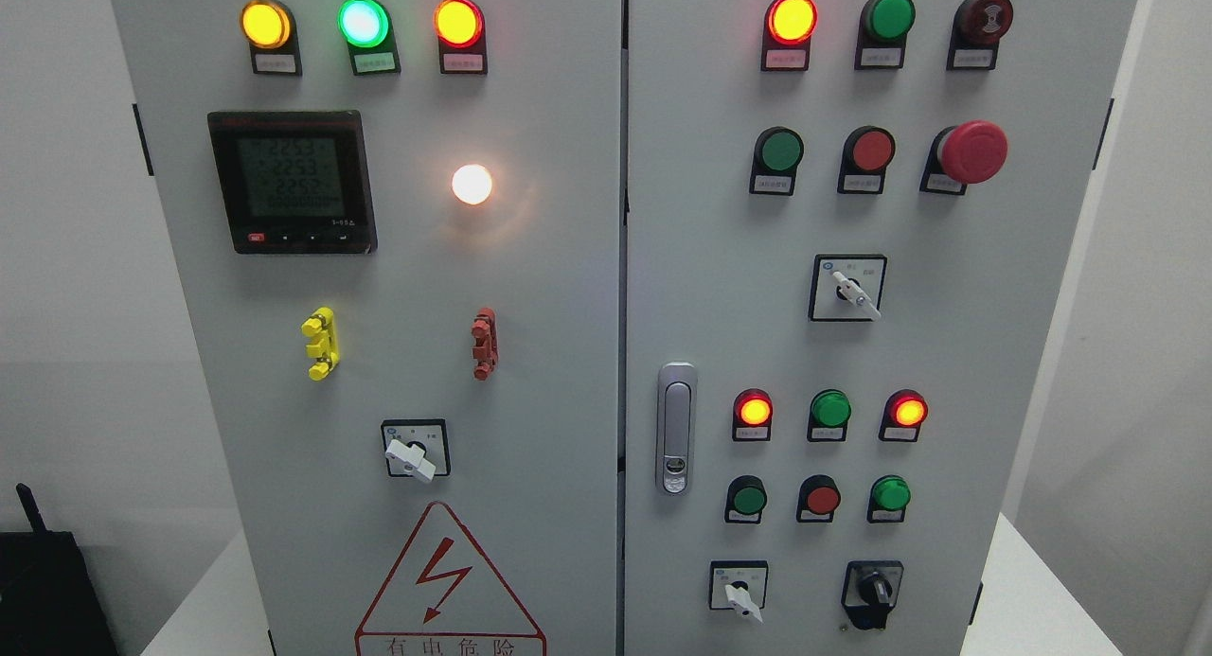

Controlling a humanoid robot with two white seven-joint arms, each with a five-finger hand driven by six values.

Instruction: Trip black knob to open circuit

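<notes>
The black knob (pixel 873 592) sits at the lower right of the grey cabinet's right door (pixel 994 353). It is a black rotary selector on a black plate, its handle pointing roughly straight up and down. No robot hand or arm shows in the head view.
White selector switches sit on the right door (pixel 857 294), beside the black knob (pixel 741 597) and on the left door (pixel 410 459). A red mushroom stop button (pixel 971 151), several lit lamps and push buttons, a door latch (pixel 676 429), a meter (pixel 292 181) and a black box (pixel 47 590) at lower left are in view.
</notes>
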